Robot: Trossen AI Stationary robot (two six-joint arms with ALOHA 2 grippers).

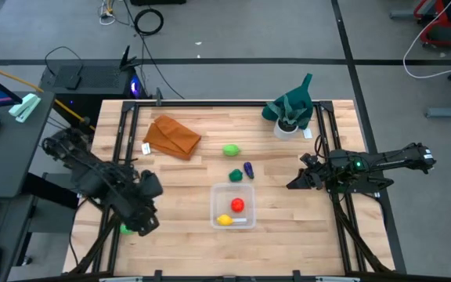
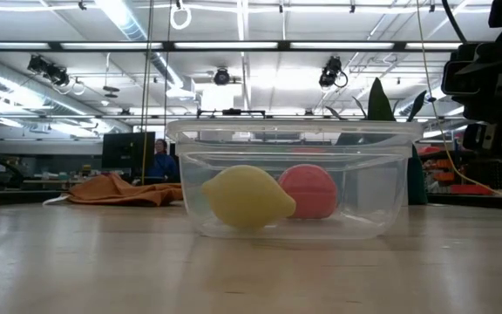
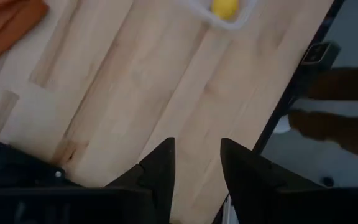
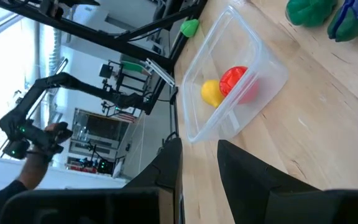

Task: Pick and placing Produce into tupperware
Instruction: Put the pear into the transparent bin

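Around your wooden table (image 1: 178,188) you have a grey floor (image 1: 233,31) crossed by dark seams, with a coiled black cable (image 1: 148,21) lying behind it. A dark side desk (image 1: 6,149) stands beside the table. Look level across the room — long ceiling lights (image 2: 120,17) run overhead, and a person (image 2: 160,157) sits far back.

The whole table (image 1: 178,168) is seen from directly overhead. A level view is taken from tabletop height, close against the tupperware (image 2: 295,179), facing the room. Each wrist view is directed obliquely down along the tabletop; the tupperware is shared by all four views.
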